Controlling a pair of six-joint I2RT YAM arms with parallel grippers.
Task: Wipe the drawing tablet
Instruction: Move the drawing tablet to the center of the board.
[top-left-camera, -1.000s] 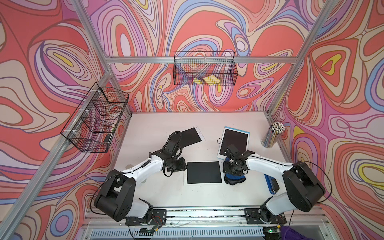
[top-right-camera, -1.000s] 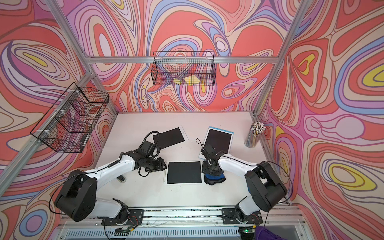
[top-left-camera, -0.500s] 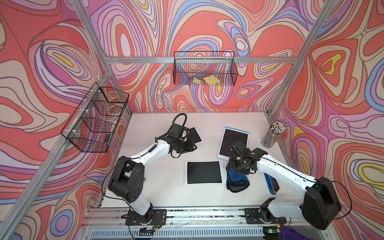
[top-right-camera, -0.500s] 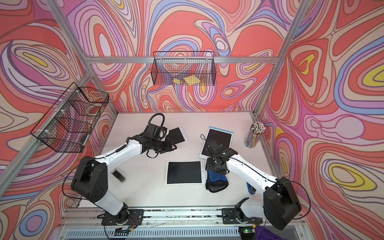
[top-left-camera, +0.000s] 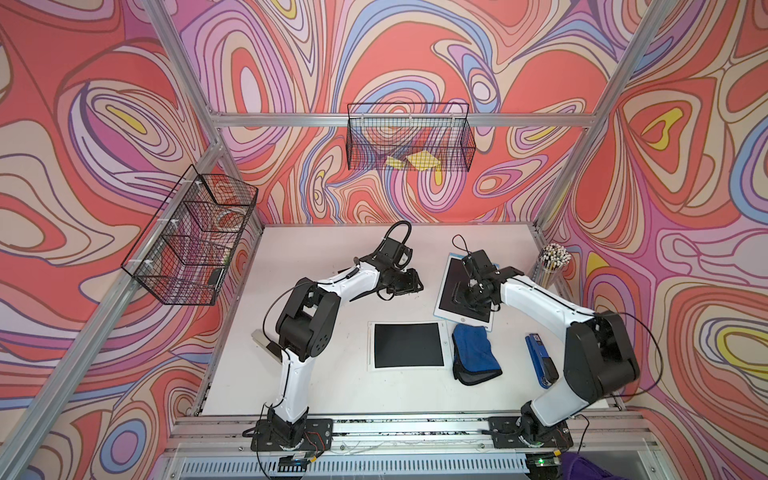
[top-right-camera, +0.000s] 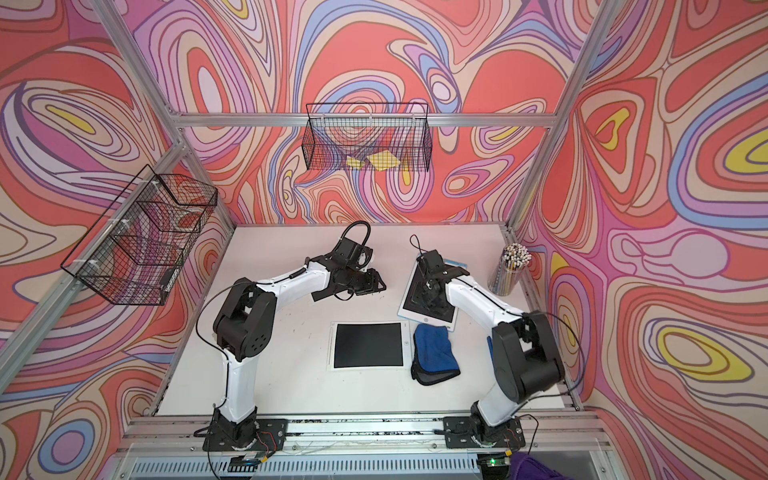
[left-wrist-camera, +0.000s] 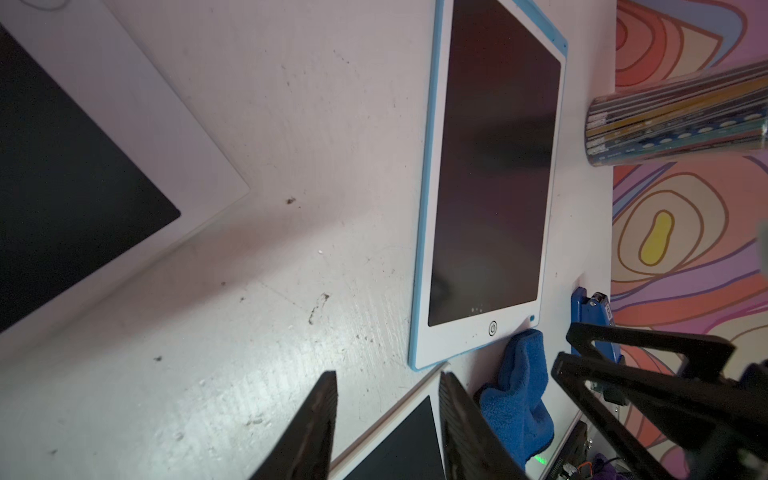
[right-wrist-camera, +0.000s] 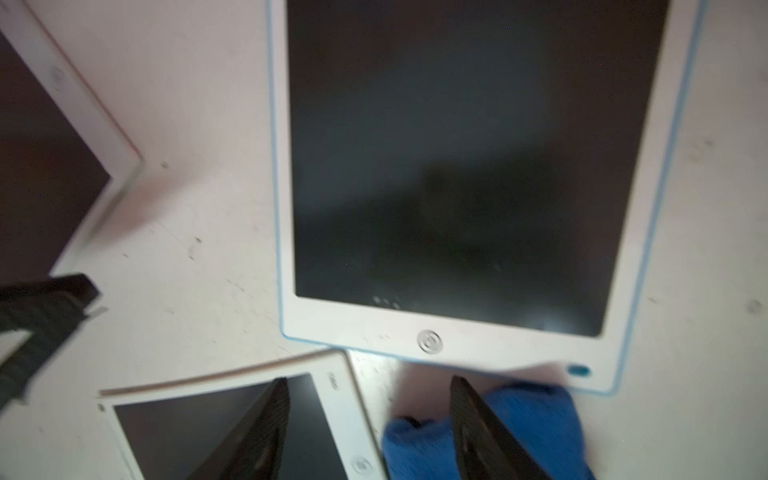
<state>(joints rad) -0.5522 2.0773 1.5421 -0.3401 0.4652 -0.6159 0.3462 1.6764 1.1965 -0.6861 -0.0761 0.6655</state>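
Though top views hide it, wrist views show left fingers and right fingers parted (empty).

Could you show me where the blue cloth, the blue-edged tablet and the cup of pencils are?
blue cloth (top-left-camera: 473, 347): in a top view, middle of its blue fabric.
blue-edged tablet (right-wrist-camera: 469, 166): in the right wrist view, centre of its dark screen.
cup of pencils (top-left-camera: 549, 275): in a top view, its side wall.

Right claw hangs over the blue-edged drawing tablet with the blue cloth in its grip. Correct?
Only the grip is wrong. The right claw hangs over the blue-edged drawing tablet with jaws open and empty; in both top views the blue cloth lies on the table beside the tablet's button end.
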